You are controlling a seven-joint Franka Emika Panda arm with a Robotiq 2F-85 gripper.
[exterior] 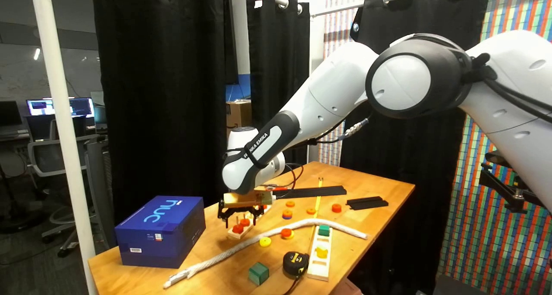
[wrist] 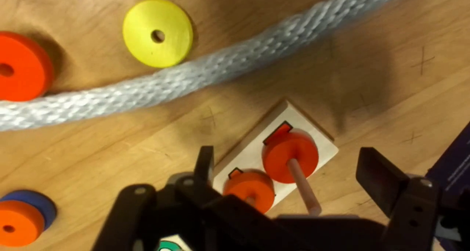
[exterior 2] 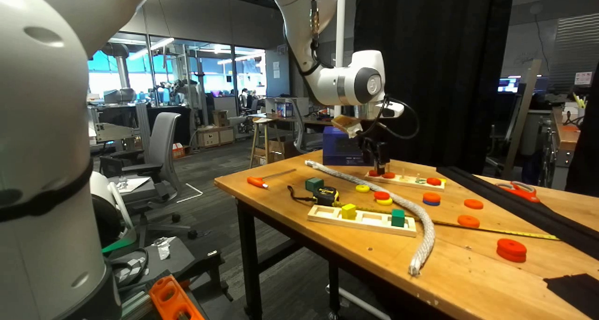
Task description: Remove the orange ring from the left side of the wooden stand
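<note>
While your gripper (wrist: 286,157) hangs over the stand (wrist: 253,153), its fingers are spread, the wrist view showing the red ring (wrist: 281,153) between them, beside the orange ring (wrist: 255,185).

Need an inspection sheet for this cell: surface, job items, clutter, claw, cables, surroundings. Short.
Surface: wooden table, small crosses marked on it.
Wooden stand: lying on the table, rings on pegs.
Orange ring: on a peg, beside a redder ring on the end peg.
Clutter: braided rope, tape measure (extended), scissors, blue NUC box, green cube, block tray, loose yellow ring, among others.
Claw: open, holding nothing; in the wrist view its fingers flank the redder ring.
Cables: black cable looping beside the robot arm.
Surroundings: black curtain, office chair, monitor.
</note>
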